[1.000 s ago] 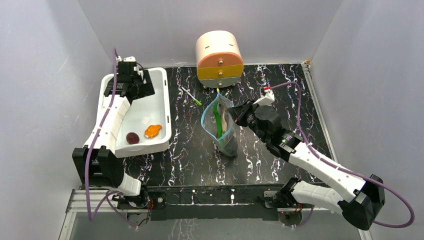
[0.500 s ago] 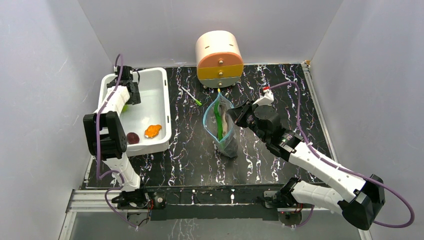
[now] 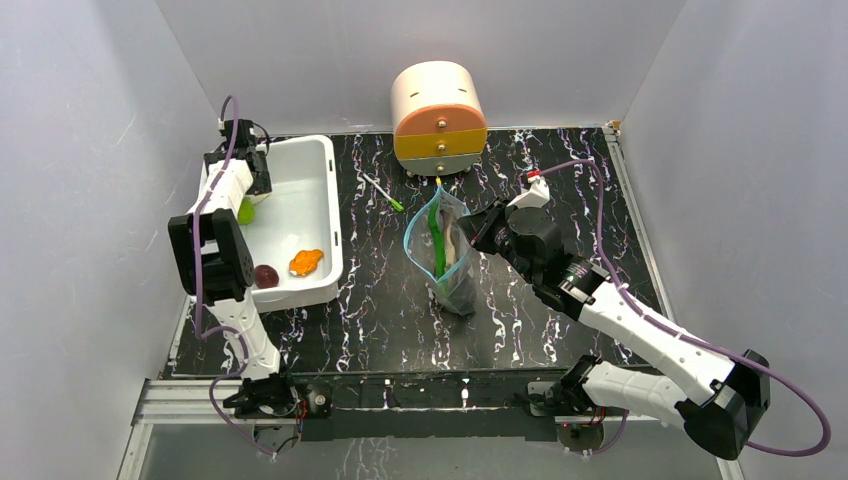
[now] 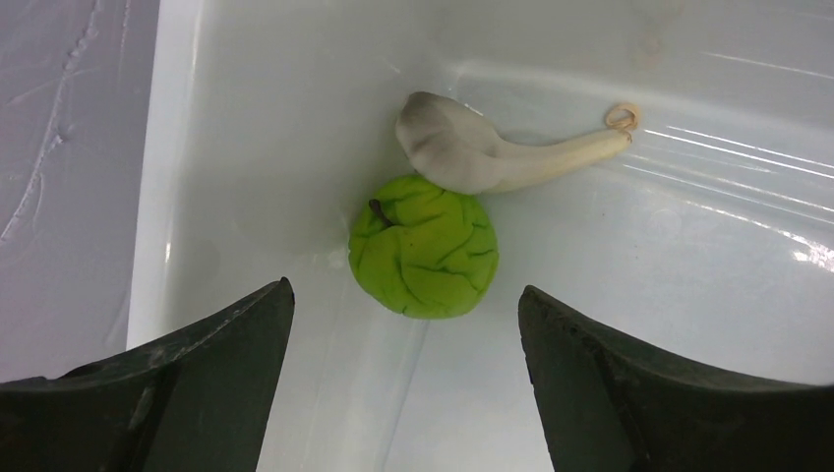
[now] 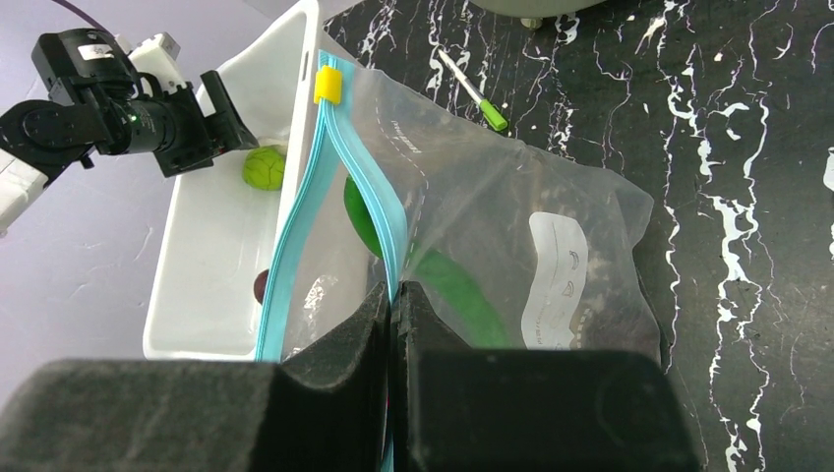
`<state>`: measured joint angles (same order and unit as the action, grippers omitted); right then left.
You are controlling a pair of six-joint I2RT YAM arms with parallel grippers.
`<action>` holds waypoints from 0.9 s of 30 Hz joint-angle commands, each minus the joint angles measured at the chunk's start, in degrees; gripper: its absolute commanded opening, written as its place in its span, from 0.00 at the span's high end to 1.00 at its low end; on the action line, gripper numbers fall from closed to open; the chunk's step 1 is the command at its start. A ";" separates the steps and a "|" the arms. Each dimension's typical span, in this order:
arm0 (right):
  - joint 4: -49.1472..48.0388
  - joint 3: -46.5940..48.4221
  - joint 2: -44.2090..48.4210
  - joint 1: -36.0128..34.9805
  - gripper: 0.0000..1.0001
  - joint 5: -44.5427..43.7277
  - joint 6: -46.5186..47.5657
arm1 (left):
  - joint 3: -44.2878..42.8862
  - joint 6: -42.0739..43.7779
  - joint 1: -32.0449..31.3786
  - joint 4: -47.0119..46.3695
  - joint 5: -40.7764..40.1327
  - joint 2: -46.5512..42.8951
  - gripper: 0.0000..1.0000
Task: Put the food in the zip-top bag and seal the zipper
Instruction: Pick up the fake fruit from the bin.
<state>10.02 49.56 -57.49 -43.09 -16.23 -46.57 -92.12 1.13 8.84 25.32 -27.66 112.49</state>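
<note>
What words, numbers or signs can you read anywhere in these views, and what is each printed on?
No text is legible.
White label on the zip-top bag: only faint grey curved marks, no readable words.
Grey print line near the bag's mouth: too small to read.
White sticker on the left arm: blurred.

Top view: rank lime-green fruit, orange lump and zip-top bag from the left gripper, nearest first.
1. lime-green fruit, left side of the tub, beside the left gripper.
2. orange lump, near end of the tub.
3. zip-top bag, right of the tub, pinched by the right gripper.
</note>
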 commanded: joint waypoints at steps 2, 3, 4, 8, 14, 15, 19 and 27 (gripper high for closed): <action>-1.24 3.87 0.05 -0.12 1.00 -1.30 0.65 | -3.81 0.74 1.12 1.73 1.12 2.40 0.16; -1.17 3.94 0.10 -0.09 1.00 -1.45 0.63 | -3.67 0.60 1.17 1.63 1.52 2.65 0.16; -1.21 3.85 0.22 -0.13 1.00 -1.56 0.56 | -3.56 0.54 1.30 1.49 1.89 2.85 0.15; -1.32 3.83 0.43 -0.08 1.00 -1.91 0.62 | -3.89 0.37 1.35 1.87 2.70 4.44 0.16; -1.33 3.84 0.54 -0.08 1.00 -1.99 0.77 | -4.25 0.46 1.45 2.21 3.14 6.85 0.17; -1.32 3.80 0.62 -0.06 1.00 -2.05 0.77 | -4.24 0.43 1.44 2.19 3.26 6.99 0.18; -1.33 3.73 0.85 -0.08 1.00 -2.35 0.83 | -4.59 0.58 1.43 2.12 4.04 7.80 0.21; -1.36 3.71 0.98 -0.15 1.00 -2.52 0.85 | -7.11 0.30 1.40 4.30 8.04 8.32 0.42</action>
<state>11.07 50.17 -57.84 -43.09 -17.34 -46.52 -96.49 1.80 10.02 27.62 -22.48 121.91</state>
